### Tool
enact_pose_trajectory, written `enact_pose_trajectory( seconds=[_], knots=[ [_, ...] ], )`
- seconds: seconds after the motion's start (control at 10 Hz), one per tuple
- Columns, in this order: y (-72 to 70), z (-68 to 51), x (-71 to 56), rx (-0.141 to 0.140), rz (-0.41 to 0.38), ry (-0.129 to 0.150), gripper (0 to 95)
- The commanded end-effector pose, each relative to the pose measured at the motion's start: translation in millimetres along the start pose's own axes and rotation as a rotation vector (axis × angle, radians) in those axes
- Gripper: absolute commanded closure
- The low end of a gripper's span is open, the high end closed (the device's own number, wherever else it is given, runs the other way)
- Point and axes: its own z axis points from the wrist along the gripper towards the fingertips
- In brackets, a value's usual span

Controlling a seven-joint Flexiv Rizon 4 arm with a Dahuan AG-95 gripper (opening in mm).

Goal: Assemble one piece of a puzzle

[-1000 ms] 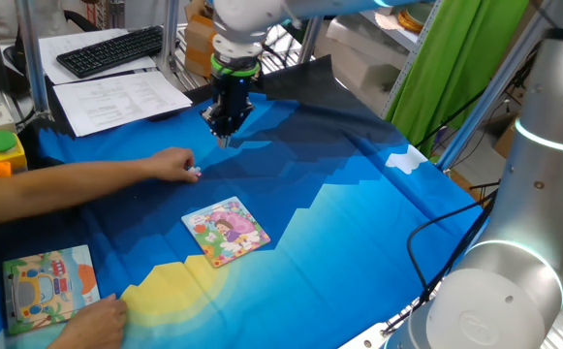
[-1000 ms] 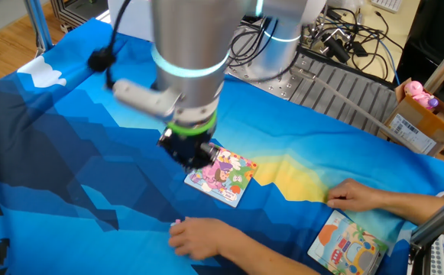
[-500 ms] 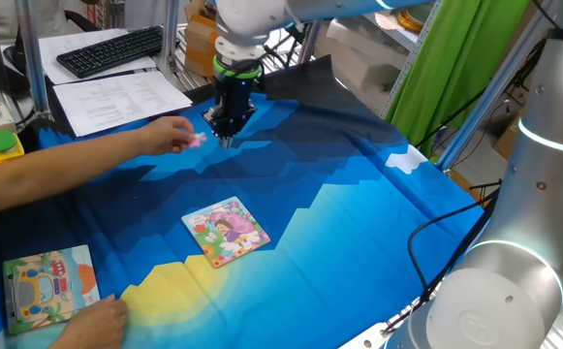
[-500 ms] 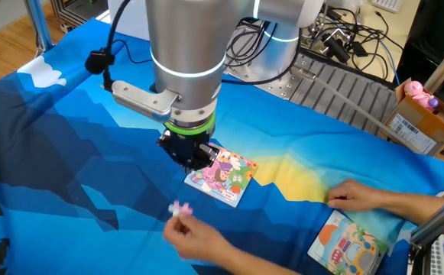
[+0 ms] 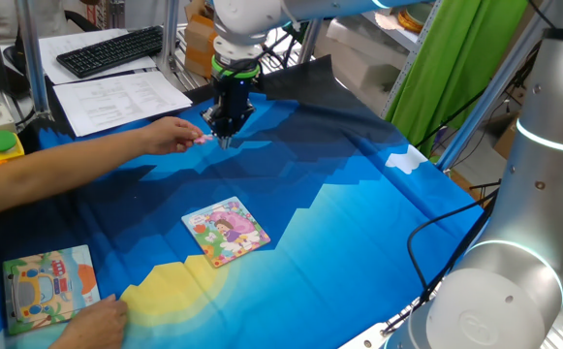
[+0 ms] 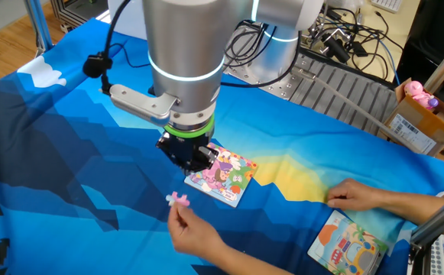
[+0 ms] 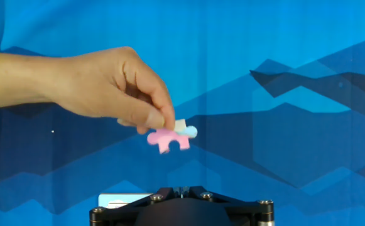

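At the left of one fixed view, a person's hand [image 5: 170,134] reaches in over the blue cloth [image 5: 359,223] and pinches the piece [image 5: 201,138] between thumb and forefinger, holding it up in the air just beside the tip of the gripper [image 5: 225,136]. The hand view shows it best: the hand [image 7: 107,85] grips the pink-and-white piece [image 7: 169,137] by one edge, well clear of the cloth below. The gripper points straight down above the cloth with its fingers closed together and nothing between them; in the fixed views the tips are too small to judge, so that reading is partly an inference.

Further right and nearer the camera, the puzzle [image 5: 225,231] lies flat on the cloth, apart from both the gripper and the piece. From the other side, the puzzle [image 6: 222,174] sits just behind the gripper [image 6: 187,156], and the piece [image 6: 179,199] hangs in front of it in the person's fingers. Whether the board has an open gap waiting is too small to tell.

So the task has barely begun. The robot has not taken the piece, and the piece is nowhere near its slot. Left to do: open the fingers, take the piece, carry it to the puzzle and press it into place.
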Motion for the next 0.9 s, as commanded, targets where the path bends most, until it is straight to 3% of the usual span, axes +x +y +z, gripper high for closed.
enact_pose_trajectory(
  seconds=[0.1, 0.9],
  knots=[
    [0.4, 0.6, -1.6, -0.001, 0.0, 0.001, 57.0],
    [0.7, 0.8, -1.8, -0.009, 0.01, 0.001, 57.0]
  ],
)
